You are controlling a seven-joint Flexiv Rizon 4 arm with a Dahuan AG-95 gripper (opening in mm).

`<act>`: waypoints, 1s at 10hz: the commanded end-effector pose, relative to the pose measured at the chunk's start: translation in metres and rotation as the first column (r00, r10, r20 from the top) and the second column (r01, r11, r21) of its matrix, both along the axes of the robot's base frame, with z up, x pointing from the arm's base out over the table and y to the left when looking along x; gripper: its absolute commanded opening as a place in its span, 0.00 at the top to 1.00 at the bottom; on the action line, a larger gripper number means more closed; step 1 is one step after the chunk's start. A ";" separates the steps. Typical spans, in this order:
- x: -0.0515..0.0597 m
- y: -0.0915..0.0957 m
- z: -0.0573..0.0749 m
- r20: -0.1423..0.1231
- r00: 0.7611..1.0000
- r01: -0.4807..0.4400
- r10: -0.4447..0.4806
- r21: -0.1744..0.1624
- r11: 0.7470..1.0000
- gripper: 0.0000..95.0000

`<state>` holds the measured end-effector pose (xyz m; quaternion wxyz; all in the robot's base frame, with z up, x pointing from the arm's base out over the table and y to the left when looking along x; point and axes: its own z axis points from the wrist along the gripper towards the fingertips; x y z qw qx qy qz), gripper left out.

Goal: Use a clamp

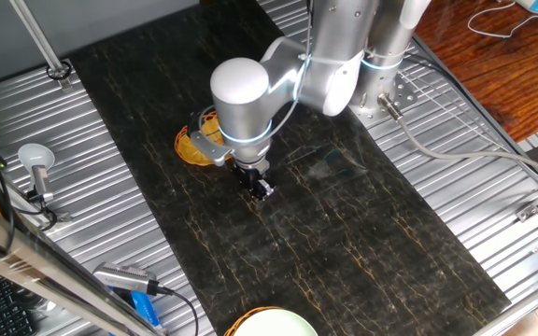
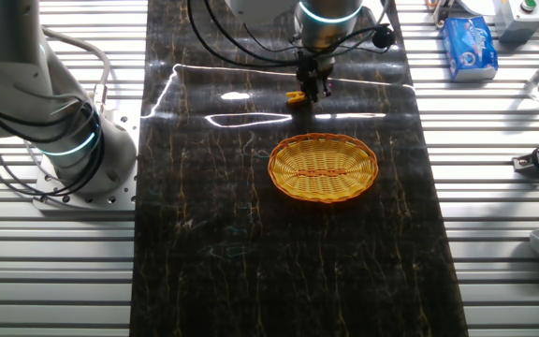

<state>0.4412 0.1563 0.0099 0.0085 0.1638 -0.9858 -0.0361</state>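
One fixed view hides my clip; the other fixed view shows the clip [image 2: 295,97] on the counter [image 2: 279,271], beside my fingers [image 2: 313,89], beyond the basket [image 2: 323,168]. Finger spacing, I cannot tell.

From one fixed view my arm hides part of the basket [image 1: 191,147] behind the claw [image 1: 261,189] — I still see a good part of it. The clamp [image 2: 295,97] sits right by the claw [image 2: 313,91] in the other fixed view, too small to tell whether it's gripped — jaws unreadable.
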 end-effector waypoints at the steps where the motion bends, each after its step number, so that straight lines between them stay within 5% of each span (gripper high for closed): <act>1: 0.001 -0.001 0.003 0.010 0.999 -0.033 0.033 -0.031 0.999 1.00; 10: 0.039 -0.029 0.035 0.098 0.955 -0.257 0.281 -0.209 0.944 1.00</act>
